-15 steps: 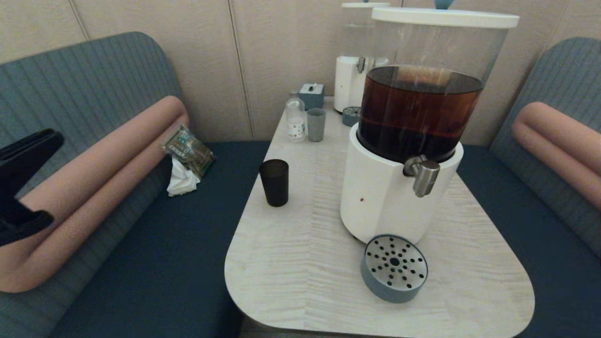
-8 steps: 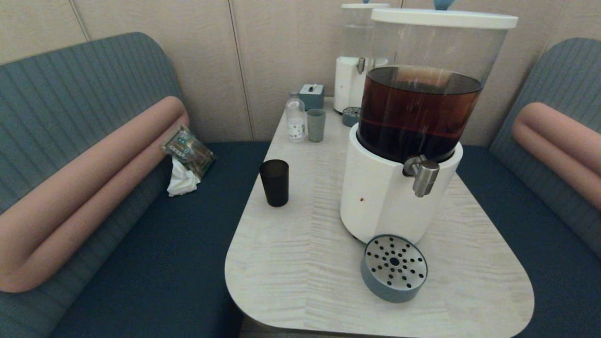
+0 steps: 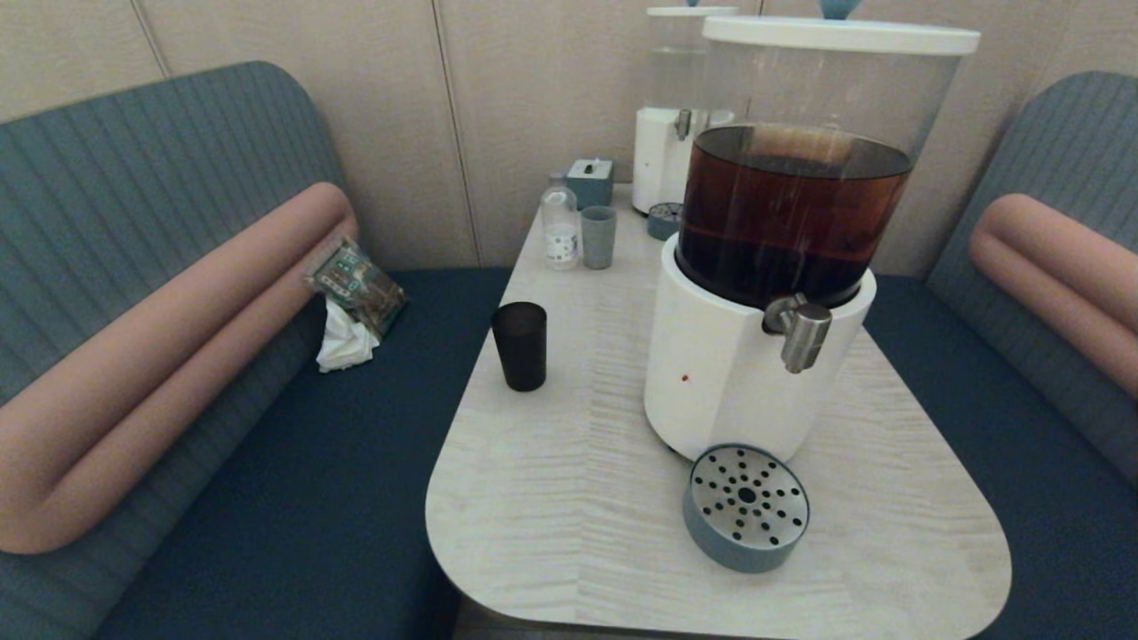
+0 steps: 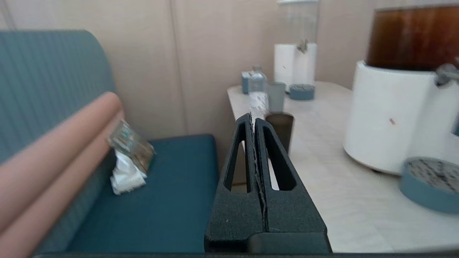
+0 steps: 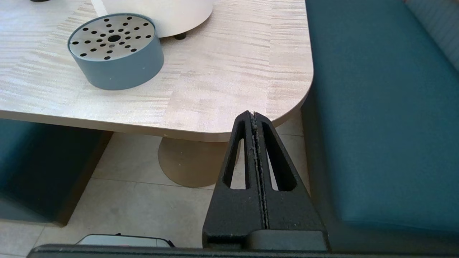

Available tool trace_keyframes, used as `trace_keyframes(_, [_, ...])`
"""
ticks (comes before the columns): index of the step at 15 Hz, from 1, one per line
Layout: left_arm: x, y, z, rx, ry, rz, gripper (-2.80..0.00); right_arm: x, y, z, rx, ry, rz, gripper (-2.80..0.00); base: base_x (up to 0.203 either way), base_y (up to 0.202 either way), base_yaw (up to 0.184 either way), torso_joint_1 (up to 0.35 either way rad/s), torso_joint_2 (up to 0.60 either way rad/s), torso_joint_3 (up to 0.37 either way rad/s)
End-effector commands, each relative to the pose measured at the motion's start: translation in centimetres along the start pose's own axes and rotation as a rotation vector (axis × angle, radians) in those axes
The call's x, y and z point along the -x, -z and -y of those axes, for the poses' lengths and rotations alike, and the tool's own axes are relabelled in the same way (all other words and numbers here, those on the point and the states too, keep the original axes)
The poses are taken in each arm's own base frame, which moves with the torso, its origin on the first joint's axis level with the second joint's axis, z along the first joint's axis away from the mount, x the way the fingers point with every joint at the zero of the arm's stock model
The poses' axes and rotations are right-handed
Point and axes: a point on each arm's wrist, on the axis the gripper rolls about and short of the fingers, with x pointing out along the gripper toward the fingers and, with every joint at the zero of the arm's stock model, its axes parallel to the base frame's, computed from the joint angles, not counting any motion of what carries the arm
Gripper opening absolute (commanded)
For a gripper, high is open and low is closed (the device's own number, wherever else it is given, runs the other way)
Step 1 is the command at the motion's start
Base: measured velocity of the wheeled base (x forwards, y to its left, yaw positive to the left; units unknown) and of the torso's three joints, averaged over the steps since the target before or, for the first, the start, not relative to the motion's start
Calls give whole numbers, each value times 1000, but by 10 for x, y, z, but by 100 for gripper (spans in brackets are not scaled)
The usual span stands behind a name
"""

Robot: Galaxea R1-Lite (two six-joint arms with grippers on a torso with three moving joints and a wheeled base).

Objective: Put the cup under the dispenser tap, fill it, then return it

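Setting: booth with beige panelled wall, teal bench seats either side with pink bolsters, pale wood-grain table (image 3: pixel 551 533) with rounded corners on a single pedestal.

Item 1, nearest: drip tray (image 3: pixel 747 507), round, blue-grey wall, perforated steel top, dry as far as can be seen. Stands near the table's front edge, just in front of the dispenser base, touching or almost touching it.

Item 2: large dispenser (image 3: pixel 756 356), white base, clear tank with white lid, roughly half full of brown liquid. The dispenser tap (image 3: pixel 800 329), brushed-steel elbow with downward cylinder, projects from the base rim directly above the tray's far side.

Item 3: the cup (image 3: pixel 520 345), near-black tumbler, upright on the table at about 9 o'clock from the large dispenser, well apart from it and close to the table's left edge. Contents cannot be made out.

Item 4, further back: clear bottle (image 3: pixel 560 227) with white label and grey-green cup (image 3: pixel 598 236), side by side, just apart. Behind them, small blue box (image 3: pixel 590 181).

Item 5, farthest: smaller dispenser (image 3: pixel 680 133), white base, clear liquid, with its own small tray (image 3: pixel 664 220) in front.

Open room: bare tabletop between the cup and the large dispenser, and across the front left corner. On the left bench, a packet (image 3: pixel 357 286) and crumpled white tissue (image 3: pixel 342 342).

Grippers: left gripper (image 4: pixel 254 123) clenched on nothing, over the left bench, pointing toward the cup. Right gripper (image 5: pixel 254 116) clenched on nothing, below the table's front right corner, over the floor.
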Motion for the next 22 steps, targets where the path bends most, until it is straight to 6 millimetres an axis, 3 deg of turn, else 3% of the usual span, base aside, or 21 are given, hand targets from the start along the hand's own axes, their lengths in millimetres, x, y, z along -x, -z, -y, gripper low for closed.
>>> trace_keyframes(1, [17, 5, 3, -2, 18, 62, -280, 0, 0, 0, 0, 0, -2, -280, 0, 0, 0, 0, 0, 0])
trace_keyframes(3, [25, 11, 4, 41, 7, 68, -280, 0, 0, 0, 0, 0, -1, -280, 0, 0, 0, 0, 0, 0])
trace_keyframes(6, [26, 35, 1, 91, -86, -162, -280, 0, 0, 0, 0, 0, -1, -280, 0, 0, 0, 0, 0, 0])
trace_keyframes(10, [32, 56, 0, 21, -168, -381, -280, 0, 0, 0, 0, 0, -1, -280, 0, 0, 0, 0, 0, 0])
trace_keyframes(22, [35, 61, 0, -3, -168, -470, -280, 0, 0, 0, 0, 0, -1, -280, 0, 0, 0, 0, 0, 0])
